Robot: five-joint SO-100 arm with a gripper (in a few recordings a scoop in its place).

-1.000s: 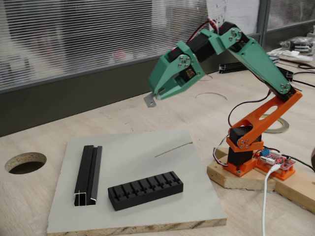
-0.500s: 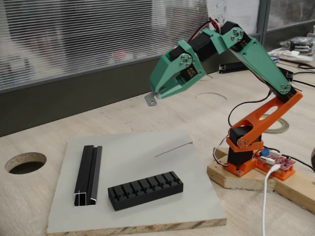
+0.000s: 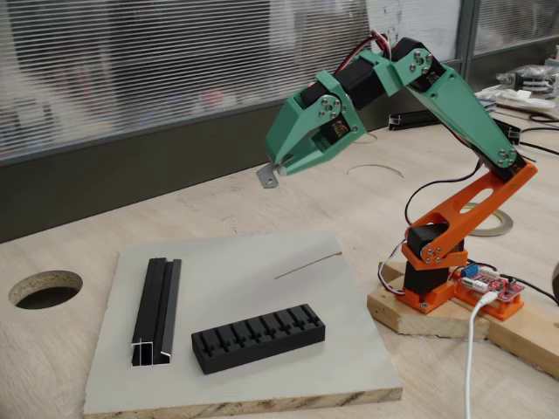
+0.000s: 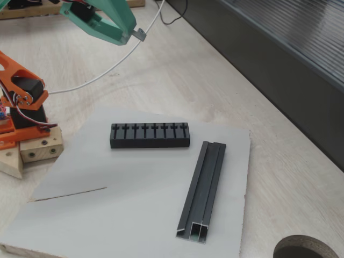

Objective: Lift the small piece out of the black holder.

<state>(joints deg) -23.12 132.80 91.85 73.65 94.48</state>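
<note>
Gripper (image 3: 272, 171) raised high in the air, green fingers pressed together on the small piece (image 3: 266, 176), a tiny grey metal tab sticking out at the fingertips; same pinch seen in the other fixed view, tab (image 4: 139, 34) at the tip of the gripper (image 4: 130, 35). Black holder (image 3: 258, 338) well below the gripper and off toward the near edge of the grey board (image 3: 253, 279), resting flat, no contact with the fingers. Slots along the holder's top (image 4: 150, 131) read as empty in both fixed views, though something very small deep in a slot could not be ruled out. Black channel rail (image 3: 157, 310) beside the holder, further from the gripper, untouched as far as can be judged. Thin wire-like grey line (image 3: 307, 264) on the board, roughly under the gripper, apart from it. Judgement on progress: extraction and lift look done, piece clear of the holder with open air between. Left, if anything: keeping the grip firm on so thin a tab, then setting it down wherever wanted; the task sentence names no drop place. Risk: tab held only by a small edge, could slip or rotate in the pinch
</note>
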